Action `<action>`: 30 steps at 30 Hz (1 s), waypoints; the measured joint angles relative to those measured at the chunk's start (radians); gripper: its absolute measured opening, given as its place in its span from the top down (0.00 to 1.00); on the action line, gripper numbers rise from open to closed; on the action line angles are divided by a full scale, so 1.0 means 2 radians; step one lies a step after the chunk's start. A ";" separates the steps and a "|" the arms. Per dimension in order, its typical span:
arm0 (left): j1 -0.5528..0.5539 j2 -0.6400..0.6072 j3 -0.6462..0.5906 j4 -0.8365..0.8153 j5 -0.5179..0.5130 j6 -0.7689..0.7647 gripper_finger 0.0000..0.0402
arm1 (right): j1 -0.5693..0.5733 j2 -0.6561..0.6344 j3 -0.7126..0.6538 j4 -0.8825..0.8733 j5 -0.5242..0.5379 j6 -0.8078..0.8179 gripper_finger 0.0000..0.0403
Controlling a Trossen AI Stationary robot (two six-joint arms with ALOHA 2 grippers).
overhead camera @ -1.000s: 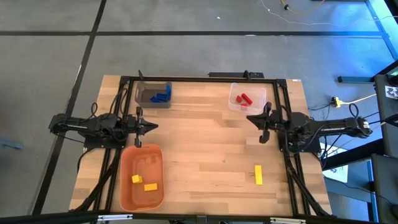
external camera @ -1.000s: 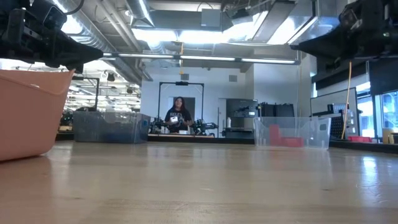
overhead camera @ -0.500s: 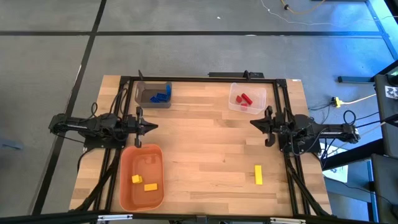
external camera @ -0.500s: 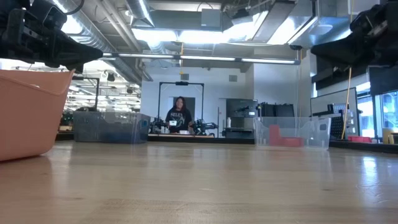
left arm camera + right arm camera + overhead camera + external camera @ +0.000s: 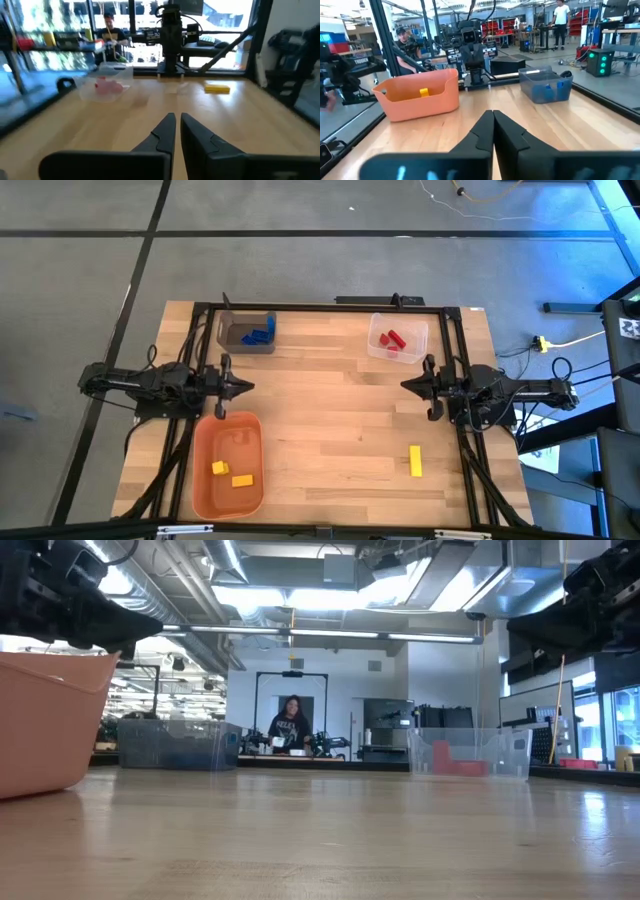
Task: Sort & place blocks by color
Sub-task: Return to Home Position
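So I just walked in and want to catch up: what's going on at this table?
Block sorting, nearly done. Blue blocks sit in the grey bin, red blocks in the clear bin, yellow blocks in the orange bin. One yellow block lies loose on the table. Both pincers, left and right, hover shut and empty.

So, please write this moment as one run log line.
left gripper: shut, empty | right gripper: shut, empty | yellow block: loose on table | orange bin: two yellow blocks

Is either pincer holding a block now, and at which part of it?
Nothing is held. The left pincer and the right pincer are both shut and empty.
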 joint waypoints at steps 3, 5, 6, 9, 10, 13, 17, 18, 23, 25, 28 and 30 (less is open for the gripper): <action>0.000 0.000 0.000 0.000 0.010 -0.063 0.94 | 0.000 0.000 0.000 0.000 0.000 0.002 0.96; 0.000 0.000 0.000 0.001 0.011 -0.072 0.93 | 0.000 0.000 0.000 0.000 0.000 0.000 0.96; 0.000 0.000 0.000 0.001 0.011 -0.072 0.93 | 0.000 0.000 0.000 0.000 0.000 0.000 0.96; 0.000 0.000 0.000 0.001 0.011 -0.064 0.92 | 0.000 0.000 0.000 0.000 0.000 0.001 0.96; 0.000 0.000 0.000 0.001 0.011 -0.061 0.93 | 0.000 0.000 0.000 0.000 0.000 0.001 0.96; 0.000 0.000 0.000 0.001 0.012 -0.059 0.94 | 0.000 0.000 0.000 0.000 0.000 0.001 0.96; 0.000 0.000 0.000 0.001 0.012 -0.059 0.95 | 0.000 0.000 0.000 0.000 0.000 0.001 0.95; 0.000 0.000 0.000 0.001 0.012 -0.059 0.96 | 0.000 0.000 0.000 0.000 0.000 0.001 0.95; 0.000 0.000 0.000 0.002 0.013 -0.059 0.97 | 0.000 0.000 0.000 0.000 0.000 0.000 0.95; 0.000 0.000 0.000 0.002 0.013 -0.059 0.98 | 0.000 0.000 0.000 0.000 0.000 0.001 0.95; 0.000 0.000 0.000 0.002 0.013 -0.059 0.99 | 0.000 0.000 0.000 0.000 0.000 0.000 0.95; 0.000 0.000 0.000 0.002 0.013 -0.059 0.99 | 0.000 0.000 0.000 0.000 0.000 0.001 0.95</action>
